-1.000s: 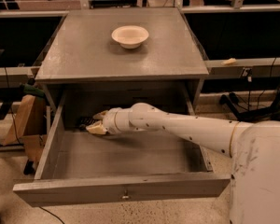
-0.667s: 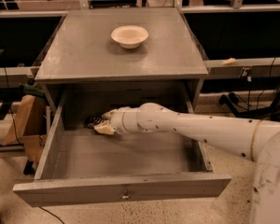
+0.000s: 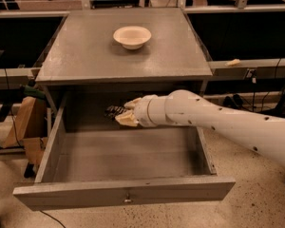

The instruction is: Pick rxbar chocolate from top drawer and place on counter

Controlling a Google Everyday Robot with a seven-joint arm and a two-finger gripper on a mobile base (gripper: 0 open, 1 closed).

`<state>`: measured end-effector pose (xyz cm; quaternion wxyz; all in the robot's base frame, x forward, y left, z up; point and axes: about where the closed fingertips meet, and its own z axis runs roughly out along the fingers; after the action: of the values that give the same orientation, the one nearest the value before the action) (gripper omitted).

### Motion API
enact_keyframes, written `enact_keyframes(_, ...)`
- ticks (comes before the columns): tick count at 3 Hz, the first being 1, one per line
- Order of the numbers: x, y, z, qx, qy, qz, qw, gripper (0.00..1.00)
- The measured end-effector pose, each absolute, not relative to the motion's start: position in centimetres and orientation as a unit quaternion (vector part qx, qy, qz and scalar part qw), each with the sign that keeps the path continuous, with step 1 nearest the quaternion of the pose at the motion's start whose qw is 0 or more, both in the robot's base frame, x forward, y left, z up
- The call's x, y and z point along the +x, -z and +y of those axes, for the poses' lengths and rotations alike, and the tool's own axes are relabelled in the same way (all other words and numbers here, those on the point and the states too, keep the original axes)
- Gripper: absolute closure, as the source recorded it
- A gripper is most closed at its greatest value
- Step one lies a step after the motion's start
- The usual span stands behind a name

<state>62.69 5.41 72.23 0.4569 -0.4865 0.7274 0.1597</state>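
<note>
The top drawer of the grey cabinet is pulled wide open, with its small knob at the front centre. My gripper is inside the drawer, near its back and raised above the drawer floor, on the end of my white arm reaching in from the right. Its cream fingers are shut on the rxbar chocolate, a small dark bar sticking out to the left of the fingertips. The counter is the flat grey top above the drawer.
A cream bowl stands on the counter near its back centre. Brown cardboard leans on the floor left of the cabinet. Dark desks with rails run behind and to both sides. Cables lie on the floor at the right.
My gripper has moved up and to the right inside the drawer, and the dark bar has moved with it off the drawer floor.
</note>
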Motion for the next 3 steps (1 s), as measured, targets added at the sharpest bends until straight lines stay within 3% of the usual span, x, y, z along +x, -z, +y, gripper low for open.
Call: enact_keyframes(3, 66.2, -90.5, 1.2, -0.496, -0.086, 0.702, 0.503, 1.00)
